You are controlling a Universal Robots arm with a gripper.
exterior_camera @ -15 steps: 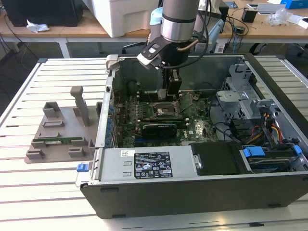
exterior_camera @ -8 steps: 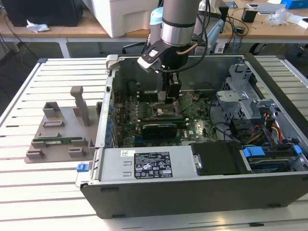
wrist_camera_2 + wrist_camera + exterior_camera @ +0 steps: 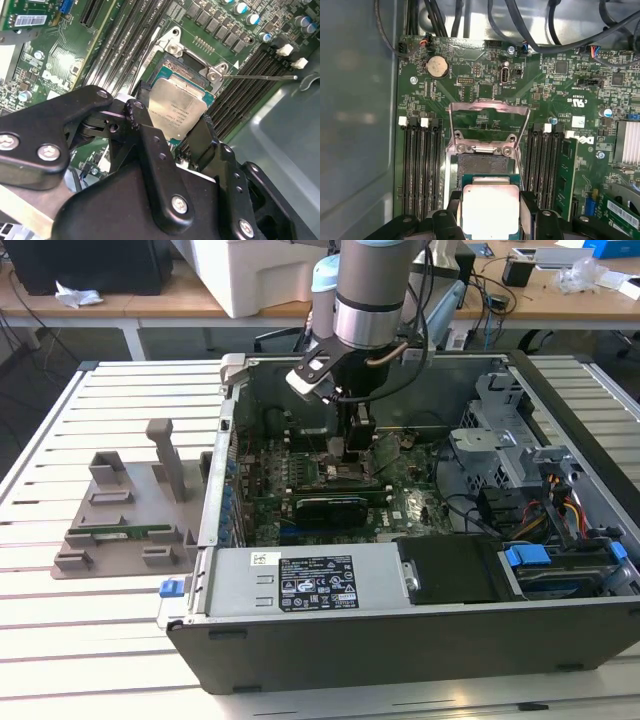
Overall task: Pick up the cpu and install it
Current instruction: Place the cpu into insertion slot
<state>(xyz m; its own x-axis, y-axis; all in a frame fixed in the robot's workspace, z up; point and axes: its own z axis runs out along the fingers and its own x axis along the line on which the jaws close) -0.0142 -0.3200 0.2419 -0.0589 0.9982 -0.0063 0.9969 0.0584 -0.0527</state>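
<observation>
The cpu (image 3: 178, 109) is a flat square chip with a silver top, and my gripper (image 3: 172, 122) is shut on it, one black finger (image 3: 137, 111) against each opposite edge. In the first wrist view the cpu (image 3: 490, 211) hangs right at the open socket (image 3: 481, 164), whose metal load plate (image 3: 489, 116) is flipped up. Whether the chip touches the socket I cannot tell. In the exterior view the gripper (image 3: 352, 448) reaches straight down into the open computer case (image 3: 420, 640), over the middle of the green motherboard (image 3: 405, 505).
Rows of black memory slots (image 3: 419, 167) flank the socket, and a green memory stick (image 3: 566, 172) stands in one. A black expansion card (image 3: 330, 508) lies close in front of the gripper. Cables (image 3: 555, 25) and a drive cage (image 3: 500, 440) crowd the case. A grey fixture tray (image 3: 120, 520) sits outside.
</observation>
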